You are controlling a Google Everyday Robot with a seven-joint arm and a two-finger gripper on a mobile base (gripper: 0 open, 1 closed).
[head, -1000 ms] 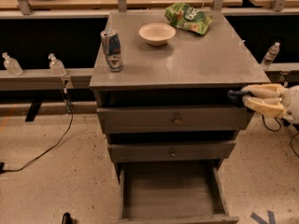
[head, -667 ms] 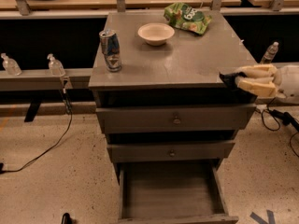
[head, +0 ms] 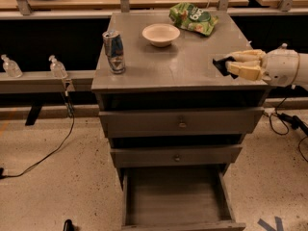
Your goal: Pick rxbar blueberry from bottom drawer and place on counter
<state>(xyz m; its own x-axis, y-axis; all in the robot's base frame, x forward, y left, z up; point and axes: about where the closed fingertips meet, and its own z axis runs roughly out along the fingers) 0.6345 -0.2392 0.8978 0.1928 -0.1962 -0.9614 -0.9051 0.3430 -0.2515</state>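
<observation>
My gripper (head: 230, 65) comes in from the right, just above the right part of the counter (head: 163, 64). Its cream fingers (head: 245, 70) are shut on the rxbar blueberry (head: 222, 64), a small dark flat bar whose end sticks out to the left of the fingertips. The bar is held low over the counter surface; I cannot tell whether it touches. The bottom drawer (head: 178, 223) is pulled open at the front of the cabinet and its inside shows nothing in it.
On the counter stand a blue and silver can (head: 114, 51) at the left, a white bowl (head: 160, 34) at the middle back, and a green chip bag (head: 193, 17) at the back right. The two upper drawers (head: 182, 123) are shut. Cables lie on the floor.
The gripper with the bar has risen from beside the top drawer's right edge and moved left, over the right part of the counter.
</observation>
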